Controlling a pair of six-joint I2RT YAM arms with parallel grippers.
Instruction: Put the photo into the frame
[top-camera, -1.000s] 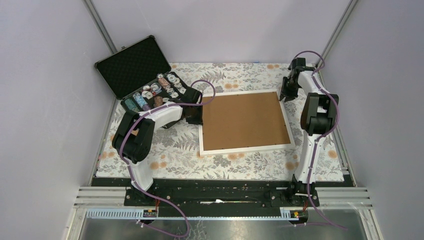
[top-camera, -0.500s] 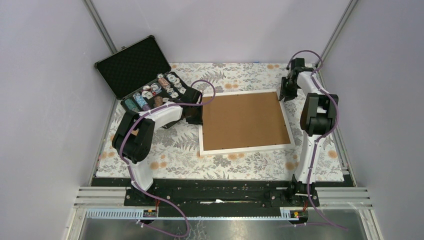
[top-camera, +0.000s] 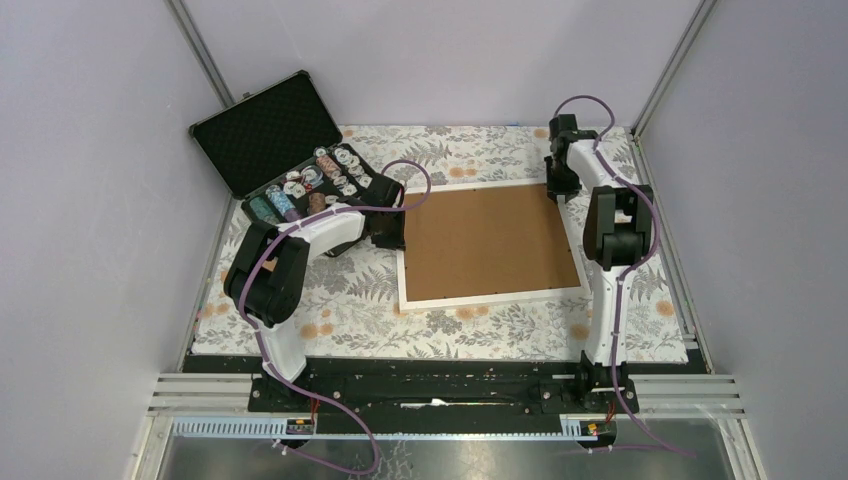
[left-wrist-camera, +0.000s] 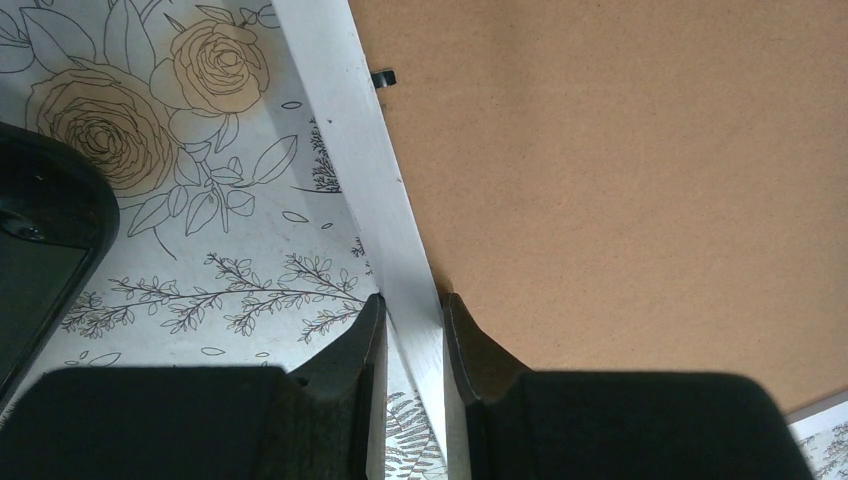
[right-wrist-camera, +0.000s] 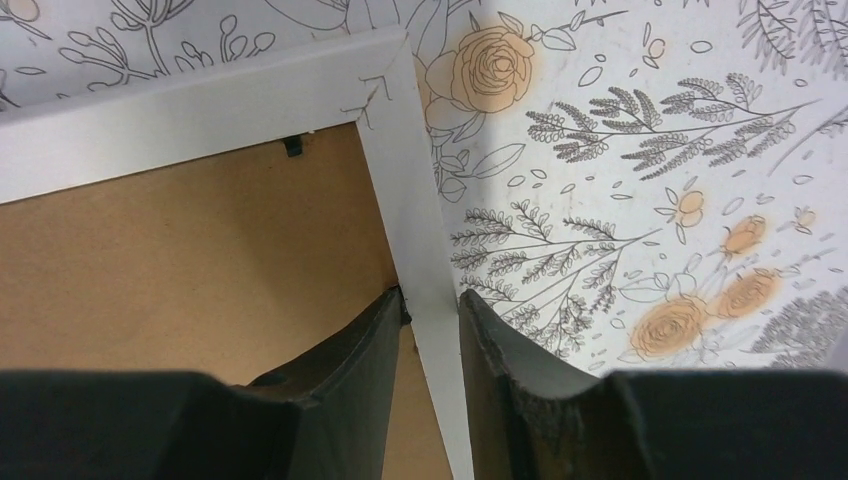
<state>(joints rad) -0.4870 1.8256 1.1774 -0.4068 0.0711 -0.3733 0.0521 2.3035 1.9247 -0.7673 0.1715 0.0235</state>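
Thin white rectangular picture frame (top-camera: 490, 296) lies face-down mid-table, plain brown backing board (top-camera: 490, 240) seated in it; looks nearly done, perhaps only fastening left; left gripper (left-wrist-camera: 410, 310) nipped narrow on its left rail; right gripper (right-wrist-camera: 430, 305) likewise on the right rail near the far corner; photo not visible, presumably under the board; can't confirm.

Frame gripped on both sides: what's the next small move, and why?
Probably open both grippers slightly, letting go of the frame. The left gripper pinches its left rail, the right gripper its right rail near the far corner, and it lies flat with the brown backing board up.
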